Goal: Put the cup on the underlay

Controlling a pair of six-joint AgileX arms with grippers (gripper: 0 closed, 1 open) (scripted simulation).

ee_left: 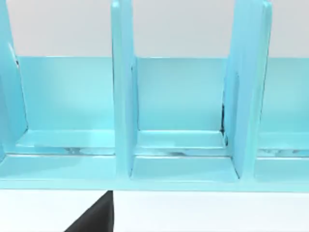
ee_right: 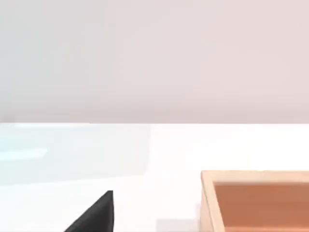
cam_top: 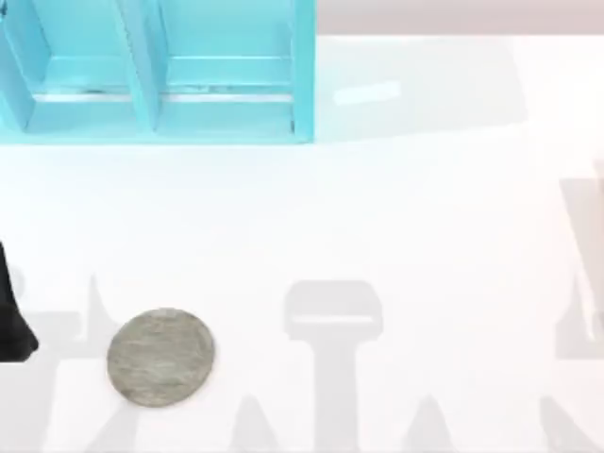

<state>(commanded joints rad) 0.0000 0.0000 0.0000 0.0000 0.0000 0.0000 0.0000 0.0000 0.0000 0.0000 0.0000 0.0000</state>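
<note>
Lying flat on the near left part of the table (cam_top: 425, 217), the underlay (cam_top: 160, 357) is showing its whole round grey face, with nothing resting on it and bare white surface ringing it on every side. Just to its left, a dark piece of the left arm (cam_top: 11, 316) is poking in from the left edge of the top view, cut off so that little of its shape is coming through.

The left gripper (ee_left: 94, 217) is appearing as a black wedge sliced by the frame of its own wrist view, and whether it is open or closed I cannot tell. It is facing the turquoise shelf (cam_top: 156, 71), which is standing at the far left of the table and running out past the top view's far and left borders; its upright dividers (ee_left: 123, 92) are splitting it into open compartments.

The right gripper (ee_right: 94, 217) is likewise showing as a clipped black wedge, its state impossible to tell. Beyond it a wooden box (ee_right: 256, 200) with pale rims and an orange inside is sitting on the white surface, partly cropped.

Open table is stretching across the middle and right, crossed by faint grey shadows (cam_top: 332, 311) along the near side.
</note>
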